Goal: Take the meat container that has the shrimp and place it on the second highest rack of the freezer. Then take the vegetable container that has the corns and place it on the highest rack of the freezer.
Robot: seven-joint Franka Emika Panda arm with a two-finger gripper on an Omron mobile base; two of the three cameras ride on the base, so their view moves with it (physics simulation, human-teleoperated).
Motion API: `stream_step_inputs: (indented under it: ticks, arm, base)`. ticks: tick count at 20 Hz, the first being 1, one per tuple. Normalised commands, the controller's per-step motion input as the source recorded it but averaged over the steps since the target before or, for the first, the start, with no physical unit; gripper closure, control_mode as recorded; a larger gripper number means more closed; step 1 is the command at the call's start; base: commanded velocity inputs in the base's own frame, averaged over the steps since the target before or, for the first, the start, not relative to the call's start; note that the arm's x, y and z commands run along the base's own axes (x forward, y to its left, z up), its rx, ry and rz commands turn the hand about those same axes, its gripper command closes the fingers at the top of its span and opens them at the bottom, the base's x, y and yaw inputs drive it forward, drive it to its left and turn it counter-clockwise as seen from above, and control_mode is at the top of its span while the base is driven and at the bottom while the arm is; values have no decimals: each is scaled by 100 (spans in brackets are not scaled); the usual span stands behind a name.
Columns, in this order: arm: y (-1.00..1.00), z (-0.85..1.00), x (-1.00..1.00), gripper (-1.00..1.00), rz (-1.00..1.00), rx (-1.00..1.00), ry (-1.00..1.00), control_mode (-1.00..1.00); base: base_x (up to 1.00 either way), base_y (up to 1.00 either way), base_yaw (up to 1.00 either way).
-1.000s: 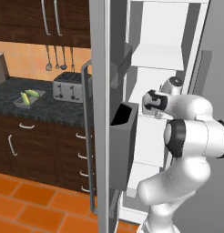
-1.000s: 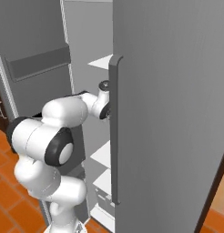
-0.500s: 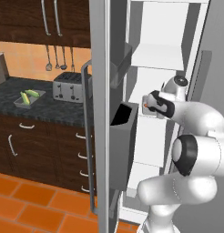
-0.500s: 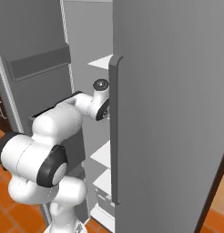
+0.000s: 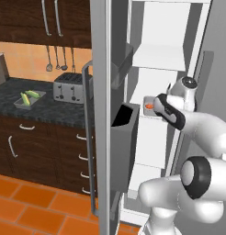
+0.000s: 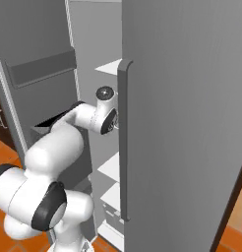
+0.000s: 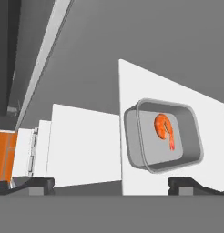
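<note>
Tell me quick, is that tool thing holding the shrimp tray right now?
Tool: open and holding nothing; the meat container with the shrimp sits on a white freezer shelf, apart from the fingertips.

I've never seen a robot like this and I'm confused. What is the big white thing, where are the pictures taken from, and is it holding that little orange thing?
The big white thing is a robot arm. Two cameras ride behind it, one on each side, and a third sits on its hand. It is reaching into an open freezer. On a white shelf sits the meat container, a small grey tray with one orange shrimp inside. The gripper, the robot's two-finger hand, is open and holds nothing; its tips are clear of the tray. Over on the dark counter waits the vegetable container with two corns, beside a toaster.
</note>
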Motion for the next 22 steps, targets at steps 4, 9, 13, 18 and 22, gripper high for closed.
stream_step_inputs:
  ticks: [4,9,13,18,22]
  arm:
    - [12,24,-47,-100,0,-1,-1,-100]
    - [9,29,-65,-100,0,-4,0,-100]
    - [0,51,-78,-100,0,-5,2,-100]
    - [14,44,-99,-100,0,-9,3,-100]
    - [15,20,-100,-100,0,-9,10,-100]
  base:
    - [0,0,0]
    - [0,0,0]
    - [0,0,0]
    - [0,0,0]
    - [0,0,0]
